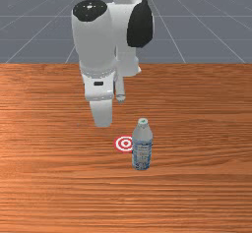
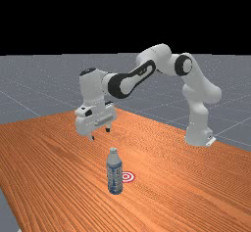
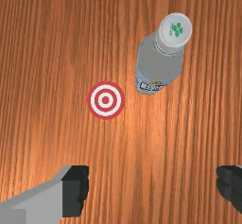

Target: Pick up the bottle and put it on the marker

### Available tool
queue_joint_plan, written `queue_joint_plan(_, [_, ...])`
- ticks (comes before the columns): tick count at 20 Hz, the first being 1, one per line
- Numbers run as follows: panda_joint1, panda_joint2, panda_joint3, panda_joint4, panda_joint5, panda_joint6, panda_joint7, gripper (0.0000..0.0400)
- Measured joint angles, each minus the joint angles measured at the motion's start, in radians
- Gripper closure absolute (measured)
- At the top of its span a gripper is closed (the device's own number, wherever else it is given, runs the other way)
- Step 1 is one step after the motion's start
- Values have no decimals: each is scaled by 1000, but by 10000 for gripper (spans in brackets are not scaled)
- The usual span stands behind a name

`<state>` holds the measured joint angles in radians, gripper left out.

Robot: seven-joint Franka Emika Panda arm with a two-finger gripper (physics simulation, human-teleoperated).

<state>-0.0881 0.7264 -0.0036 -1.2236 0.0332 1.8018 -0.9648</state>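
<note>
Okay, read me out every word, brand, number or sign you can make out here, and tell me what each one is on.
No word, brand or number is readable.
Bottle, on its label: small print, too blurred to read.
Bottle cap: a green leaf-like emblem, with no letters I can make out.
Marker, on the table: red and white target rings, no lettering.
</note>
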Motion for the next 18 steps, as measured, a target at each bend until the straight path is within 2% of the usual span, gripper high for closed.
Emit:
queue_joint_plan(1, [8,31,-6,59,13,-56,67,0])
queue_joint_plan(6, [10,3,-4,-29,17,43,61,0])
queue_joint_plan(11, [41,7,13,-26,-3,30,37,0])
queue_joint_plan(17, [73,-4,-1,-47,38,50,226,0])
queue_joint_plan(18, [74,-59,12,-163,20,198,142,0])
